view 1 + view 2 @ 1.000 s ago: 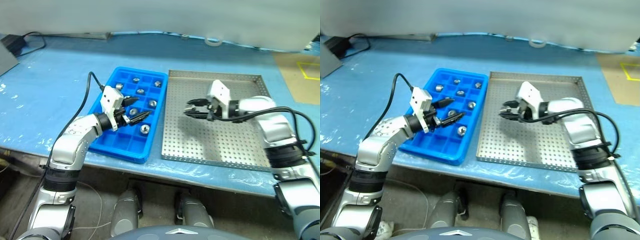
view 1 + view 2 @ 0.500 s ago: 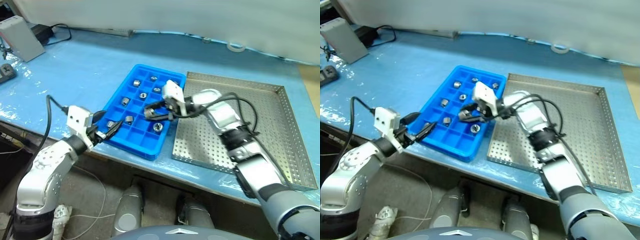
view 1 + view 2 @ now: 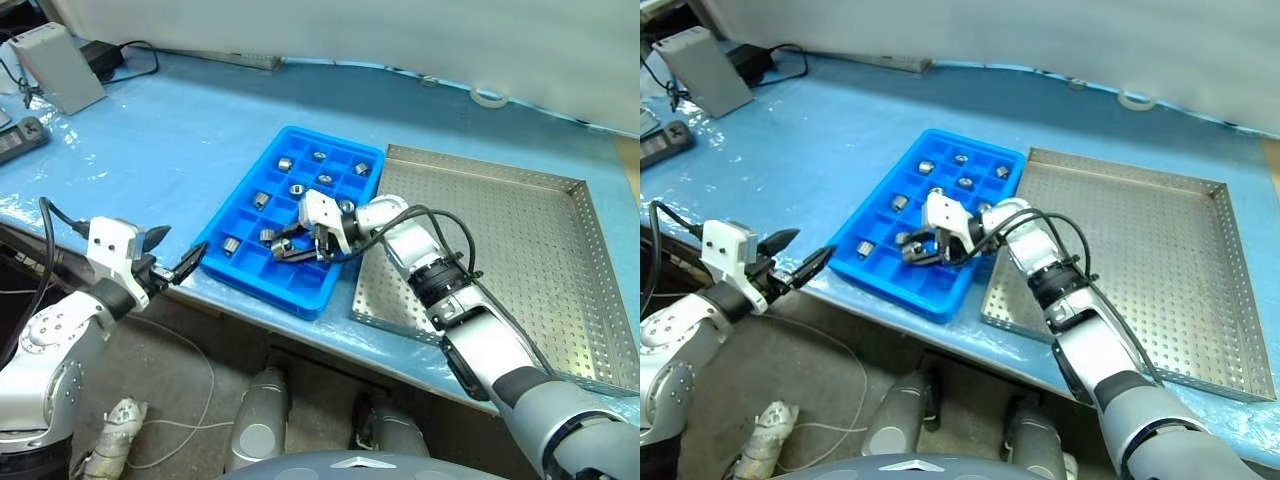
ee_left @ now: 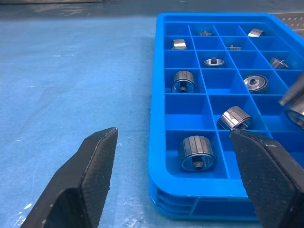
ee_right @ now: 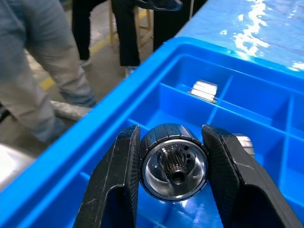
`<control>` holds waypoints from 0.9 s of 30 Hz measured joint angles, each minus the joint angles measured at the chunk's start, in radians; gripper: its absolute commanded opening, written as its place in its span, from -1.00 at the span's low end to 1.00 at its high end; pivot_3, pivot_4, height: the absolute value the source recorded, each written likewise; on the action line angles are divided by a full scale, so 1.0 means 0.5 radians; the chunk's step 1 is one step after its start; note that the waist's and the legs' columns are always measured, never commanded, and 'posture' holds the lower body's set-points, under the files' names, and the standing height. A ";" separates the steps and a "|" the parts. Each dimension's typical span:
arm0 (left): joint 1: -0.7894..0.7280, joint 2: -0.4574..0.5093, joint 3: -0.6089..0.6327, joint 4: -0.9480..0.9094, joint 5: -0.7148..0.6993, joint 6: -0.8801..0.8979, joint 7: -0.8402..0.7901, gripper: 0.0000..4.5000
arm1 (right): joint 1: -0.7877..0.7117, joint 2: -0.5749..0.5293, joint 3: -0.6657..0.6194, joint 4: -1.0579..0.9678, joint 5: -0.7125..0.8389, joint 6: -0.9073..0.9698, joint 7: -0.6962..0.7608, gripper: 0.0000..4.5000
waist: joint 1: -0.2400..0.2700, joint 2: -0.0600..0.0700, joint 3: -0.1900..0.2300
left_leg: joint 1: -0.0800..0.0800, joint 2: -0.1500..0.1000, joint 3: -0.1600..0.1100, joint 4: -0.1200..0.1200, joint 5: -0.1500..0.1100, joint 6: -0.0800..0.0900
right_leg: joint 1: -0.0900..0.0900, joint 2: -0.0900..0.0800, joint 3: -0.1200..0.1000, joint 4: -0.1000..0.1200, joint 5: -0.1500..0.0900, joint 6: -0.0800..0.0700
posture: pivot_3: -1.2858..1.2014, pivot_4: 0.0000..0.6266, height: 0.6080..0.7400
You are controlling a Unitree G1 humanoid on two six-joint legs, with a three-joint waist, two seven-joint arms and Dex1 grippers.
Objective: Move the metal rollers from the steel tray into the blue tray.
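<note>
Your right claw [image 3: 283,249] has swung from over the steel tray [image 3: 560,260] to over the blue tray [image 3: 250,190], and it now sits in the middle of the frame, above the tray's near rows. Its 2 fingers are clamped on 1 roller [image 5: 174,162], so this piece has left the steel tray and, judging by the position, only lowering and release remain.

In the right wrist view the held roller's hollow end faces the camera, so its long axis runs along the fingers rather than across them, and the pads press on its ribbed sides. Blue cells lie directly below it, with another roller [image 5: 204,90] resting in a cell farther off.

Your left claw [image 3: 168,259] has pulled away from the blue tray toward the lower left of the frame, off the table edge. Its fingers are spread wide apart and hold nothing.

The steel tray, at the right of the frame, shows no rollers on its perforated floor. The blue tray already holds 8 or so rollers in separate cells; in the left wrist view some lie on their sides [image 4: 196,152] and others stand on end [image 4: 214,61]. A person's legs [image 5: 33,76] show beyond the table.
</note>
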 measured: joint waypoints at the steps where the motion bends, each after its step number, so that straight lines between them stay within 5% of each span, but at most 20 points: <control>1: -0.033 0.005 -0.007 0.022 -0.001 0.000 -0.005 0.78 | 0.000 0.007 -0.005 -0.046 0.020 0.060 0.019 -0.28 | 0.000 0.000 0.000 | 0.004 0.001 0.000 0.000 0.001 -0.001 | 0.001 0.000 0.000 0.002 0.000 0.000 | 0.36 -0.52 1.00; 12: -0.147 0.024 -0.083 0.100 -0.001 0.000 -0.047 0.78 | -0.005 0.159 -0.003 0.113 -0.009 0.102 -0.085 -0.28 | -0.006 -0.002 -0.001 | 0.010 0.000 0.000 -0.011 0.005 -0.009 | 0.000 0.001 0.001 0.002 -0.001 -0.001 | 0.36 -0.52 1.00; 13: -0.146 0.024 -0.086 0.099 -0.001 0.001 -0.047 0.78 | -0.004 0.157 -0.002 0.134 -0.019 0.063 -0.082 0.04 | -0.006 -0.002 -0.001 | 0.010 0.000 0.000 -0.011 0.005 -0.009 | 0.000 0.001 0.001 0.002 -0.001 -0.001 | 0.36 -0.52 1.00; 16: -0.138 0.024 -0.089 0.089 -0.003 0.006 -0.047 0.78 | -0.004 0.151 -0.004 0.150 -0.037 0.028 -0.078 0.42 | -0.006 -0.002 -0.001 | 0.011 0.000 0.000 -0.011 0.005 -0.009 | 0.001 0.001 0.001 0.002 -0.001 -0.001 | 0.35 -0.52 1.00; 27: -0.217 0.015 -0.210 0.088 -0.035 0.011 -0.050 0.78 | -0.002 0.076 -0.207 0.013 0.021 0.175 -0.274 0.42 | -0.009 -0.002 -0.001 | 0.011 0.000 0.000 -0.011 0.006 -0.010 | 0.001 0.001 0.001 0.004 -0.001 -0.001 | 0.29 -0.52 1.00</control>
